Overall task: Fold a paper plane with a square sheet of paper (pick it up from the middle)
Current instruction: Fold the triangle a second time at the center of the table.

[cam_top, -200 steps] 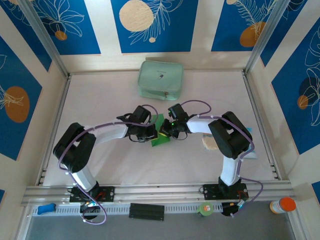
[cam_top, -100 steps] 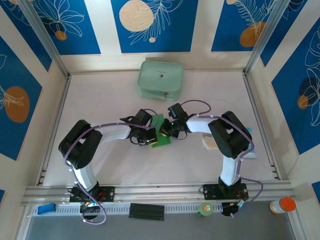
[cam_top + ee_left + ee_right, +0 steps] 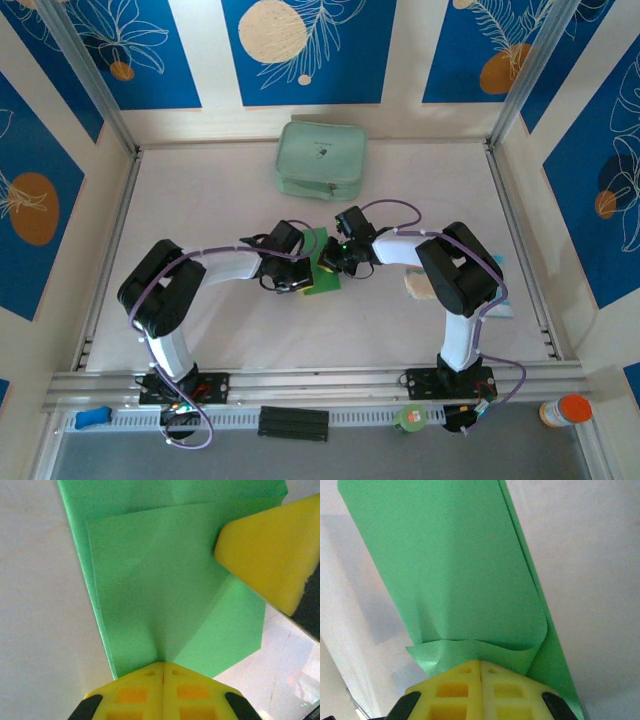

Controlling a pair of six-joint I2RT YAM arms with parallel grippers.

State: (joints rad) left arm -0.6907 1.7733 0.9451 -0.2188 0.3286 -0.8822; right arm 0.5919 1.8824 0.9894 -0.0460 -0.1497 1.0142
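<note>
Blue wall panels (image 3: 310, 50) (leaf sketches, pale circles) enclose a white table (image 3: 200, 200).

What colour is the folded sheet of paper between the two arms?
Plain bright green; the paper shows best in the left wrist view.

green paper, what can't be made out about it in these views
- top external: green paper is small, and the left claw and right claw cover most of it; folds unreadable.
- left wrist: its top is cut off by the frame; the right claw's pad hides one corner; whether the left claw pinches or just presses it is unclear.
- right wrist: its far end is cut off by the top edge.
</note>
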